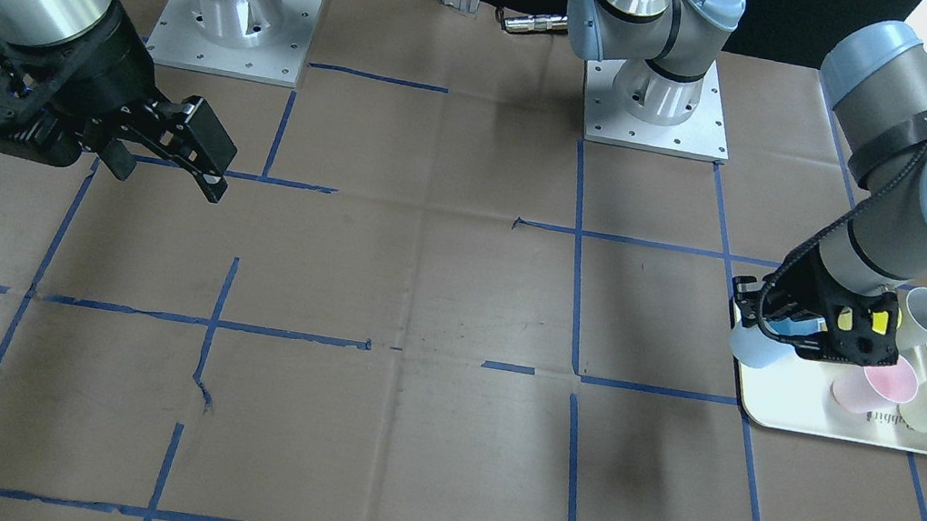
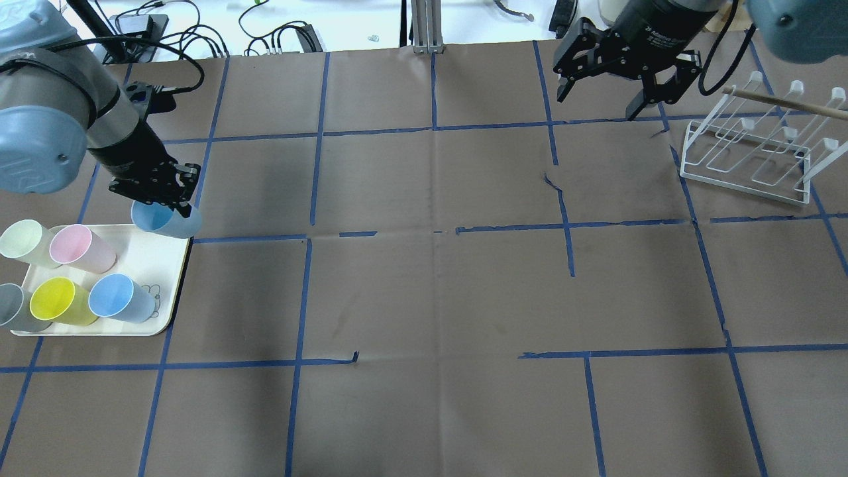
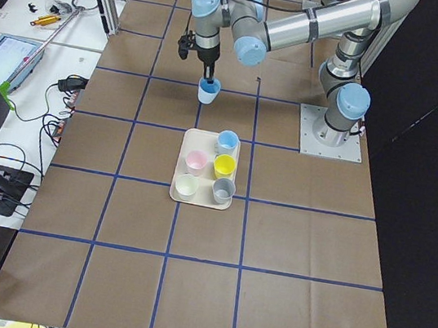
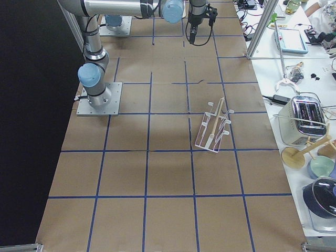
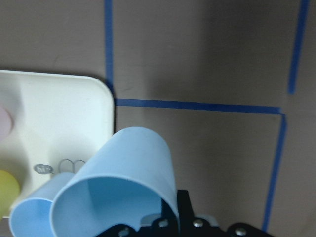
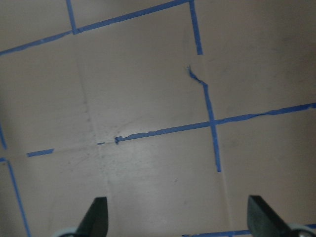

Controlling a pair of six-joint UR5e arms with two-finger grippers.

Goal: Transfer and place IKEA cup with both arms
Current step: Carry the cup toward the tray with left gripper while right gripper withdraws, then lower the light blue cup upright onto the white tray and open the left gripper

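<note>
L gripper (image 2: 162,199): closed on the IKEA cup (image 2: 165,220), pinching it at the rim; arm comes in over the tray end of the bench (image 2: 430,298)
IKEA cup: pale blue, held tilted, mouth toward the wrist cam, base pointing away; sits at the tray's corner nearest bench centre, partly past the edge; looks lifted off the tray (image 2: 142,258)
Tray: cream, rounded corners, on the robot's left side of the bench; carries 5 cups
Other cups: second blue cup (image 2: 119,298), yellow cup (image 2: 59,301), pink cup (image 2: 79,246), pale-green cup (image 2: 23,242), grey cup (image 2: 13,308) at the view's edge; all apart from the held one
R gripper (image 2: 597,106): fingers spread wide, nothing between them; hangs above bare bench, well apart from the tray
Rack (image 2: 748,159): white wire, on robot's right side, near R gripper, not touching
</note>
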